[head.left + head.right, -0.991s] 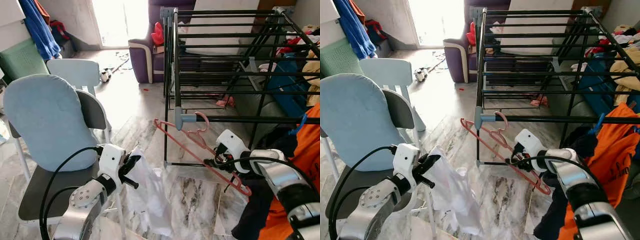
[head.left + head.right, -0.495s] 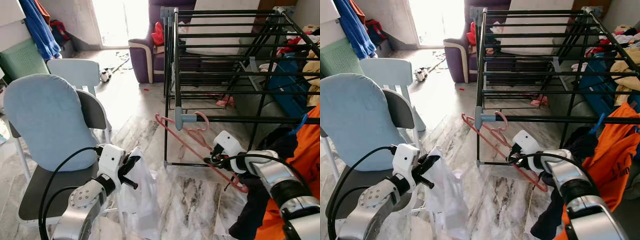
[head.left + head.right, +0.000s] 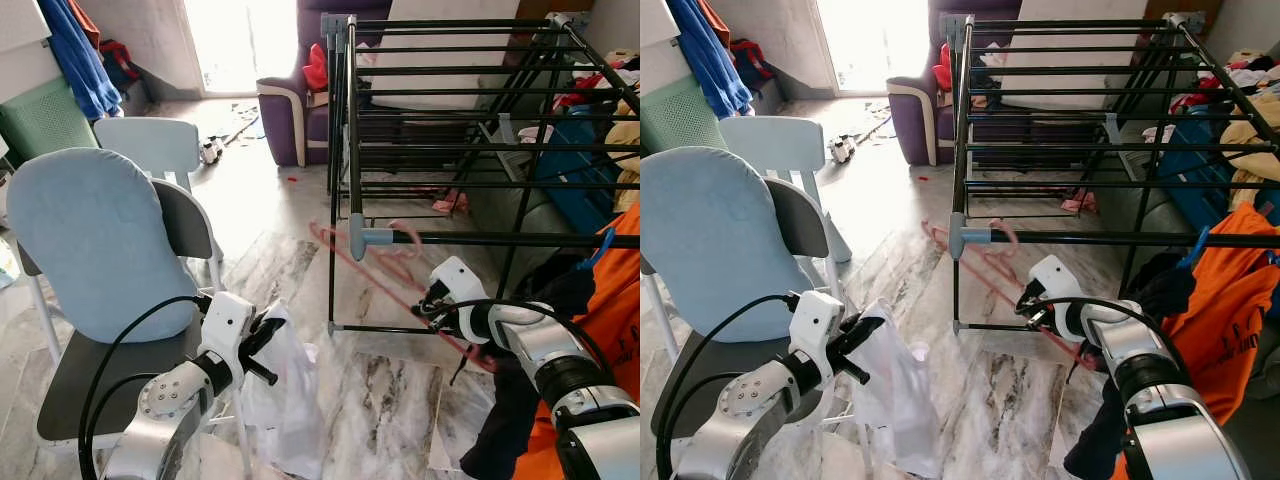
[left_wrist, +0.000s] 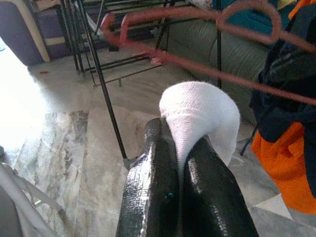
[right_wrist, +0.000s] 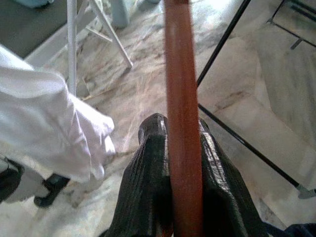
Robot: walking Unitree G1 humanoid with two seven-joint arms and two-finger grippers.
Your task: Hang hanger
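Note:
A pink hanger (image 3: pixel 383 265), blurred with motion, slants from the rack's near corner down to my right gripper (image 3: pixel 429 304), which is shut on its lower bar (image 5: pixel 182 98). Its hook lies at the front rail (image 3: pixel 500 239) of the black drying rack; I cannot tell whether it rests on the rail. My left gripper (image 3: pixel 267 336) is low on the left, shut on a white garment (image 3: pixel 285 400) that hangs toward the floor. The left wrist view shows the white cloth (image 4: pixel 200 111) pinched between the fingers, with the hanger crossing beyond it.
A chair with a blue cushion (image 3: pixel 95 240) stands close on the left, a pale blue chair (image 3: pixel 150 145) behind it. A purple sofa (image 3: pixel 290 110) sits past the rack. Orange and dark clothes (image 3: pixel 600 330) hang at the right. The floor is marble.
My right gripper has moved a little down and toward the rack, and the hanger has swung with it and is now blurred. The left gripper still holds the white garment.

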